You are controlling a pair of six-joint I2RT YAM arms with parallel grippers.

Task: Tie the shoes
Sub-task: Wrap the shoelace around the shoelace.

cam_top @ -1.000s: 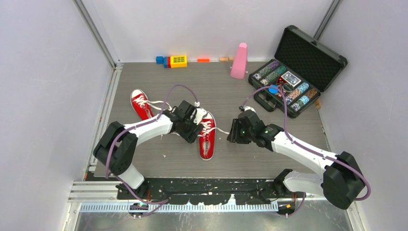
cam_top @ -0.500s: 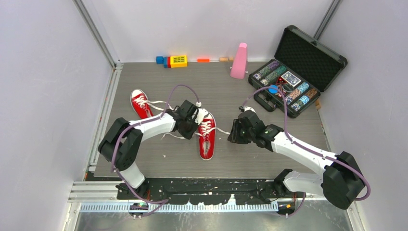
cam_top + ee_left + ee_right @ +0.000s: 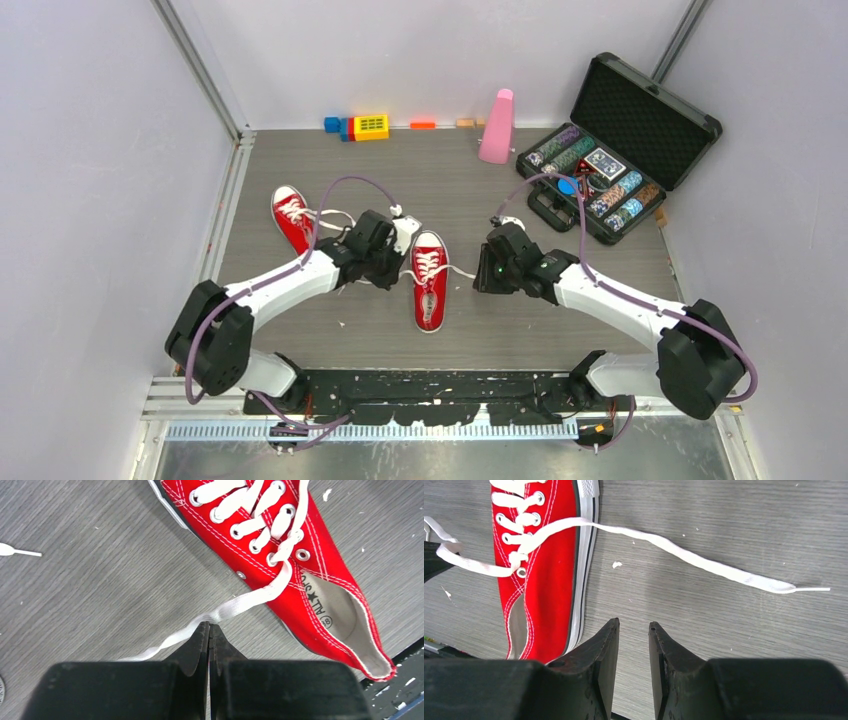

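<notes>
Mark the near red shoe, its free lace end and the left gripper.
near red shoe [image 3: 430,265], top view, its laces
free lace end [image 3: 769,583], right wrist view, just before the tip
left gripper [image 3: 209,626], left wrist view, between its fingertips

Pale lilac walls [image 3: 100,200], grey wood-grain tabletop [image 3: 330,160], aluminium corner posts [image 3: 200,70], metal rail [image 3: 400,430] along near edge

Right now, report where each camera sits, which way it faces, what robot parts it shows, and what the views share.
Top camera: above and behind the arms, looking down on the table; both whole arms show.
Left wrist: on the left arm, looking down past the left gripper, shut on the pinched lace.
Right wrist: on the right arm, looking down past the open right gripper at the loose lace.
Shared: all three show the nearer red shoe.
</notes>
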